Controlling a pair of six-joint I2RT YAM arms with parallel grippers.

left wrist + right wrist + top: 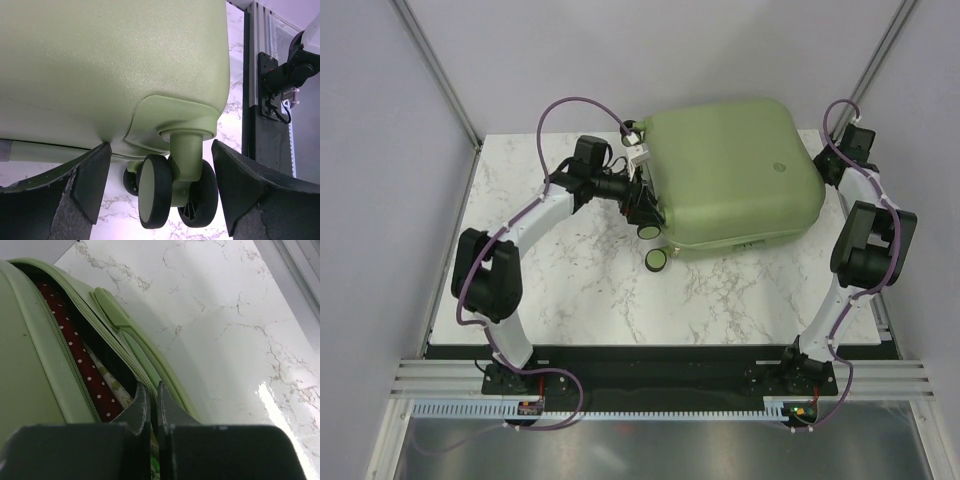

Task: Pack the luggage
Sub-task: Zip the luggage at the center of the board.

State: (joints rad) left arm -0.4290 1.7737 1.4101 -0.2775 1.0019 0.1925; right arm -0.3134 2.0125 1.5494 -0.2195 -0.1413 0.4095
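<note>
Left gripper (160, 150) wide open and empty, facing a caster wheel (155, 190) at the luggage (735, 170) corner, right gripper (153, 387) closed tight against its part-open zip seam, luggage flat on marble table (580, 290), small round logo (781, 166) unreadable

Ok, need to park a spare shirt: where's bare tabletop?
Near strip of marble table between suitcase and arm bases, plus the far-left corner beyond the left arm. Crowded at the caster wheels, by the left end effector, and along the right arm.

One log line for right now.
luggage: lid down, seam gaping | left fingers: open, astride wheel | right fingers: shut, at seam | red dotted cloth: inside
</note>
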